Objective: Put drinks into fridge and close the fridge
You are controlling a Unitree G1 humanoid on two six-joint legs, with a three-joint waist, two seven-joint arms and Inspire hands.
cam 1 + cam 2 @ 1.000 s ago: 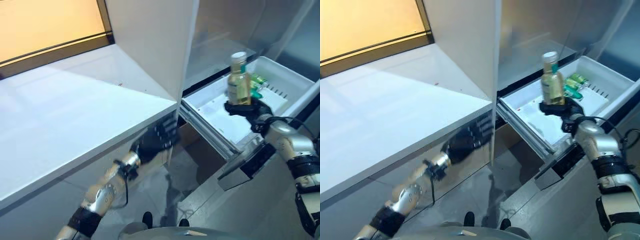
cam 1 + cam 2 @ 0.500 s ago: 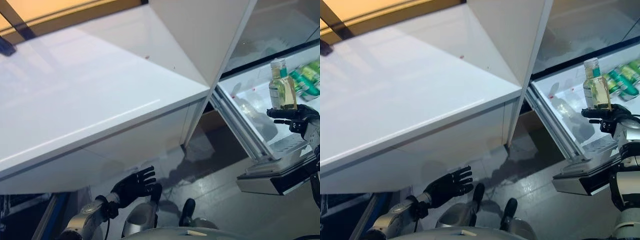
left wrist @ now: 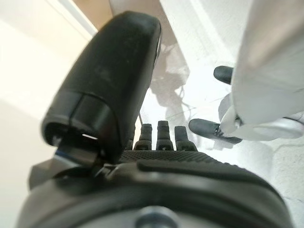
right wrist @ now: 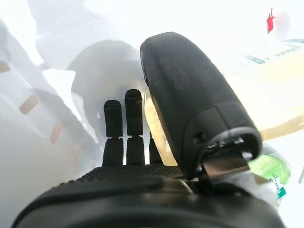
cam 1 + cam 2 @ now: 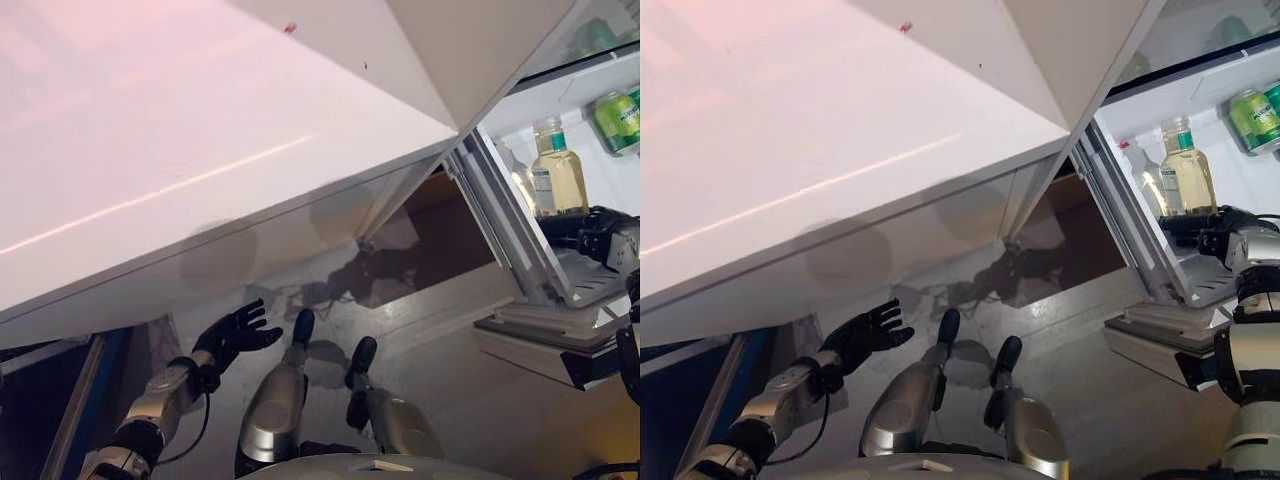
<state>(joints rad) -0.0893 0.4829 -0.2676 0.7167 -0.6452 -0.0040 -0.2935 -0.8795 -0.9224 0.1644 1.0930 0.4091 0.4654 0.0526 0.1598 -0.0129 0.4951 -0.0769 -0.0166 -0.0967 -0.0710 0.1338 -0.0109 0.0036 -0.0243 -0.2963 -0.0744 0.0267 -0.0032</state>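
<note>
The white counter fills most of the head views, with the open fridge off to the robot's right and its pulled-out white drawer below the lit shelf. Green cans lie at the back of that compartment. The right hand is at the drawer's front edge, and the bottle of pale yellow drink stands upright just above it; its shadow and glints of light lie beside it. In the right wrist view the thumb lies against the yellow bottle with straight fingers alongside, so the hand looks loosely closed round its base, though how firm the hold is I cannot tell. The left hand hangs low near the floor, fingers spread and empty.

To place it well, I would keep the bottle vertical, lower it until its base sits flat on the drawer floor clear of the green cans, then spread the fingers and draw the hand straight back so nothing tips before the fridge is shut
</note>
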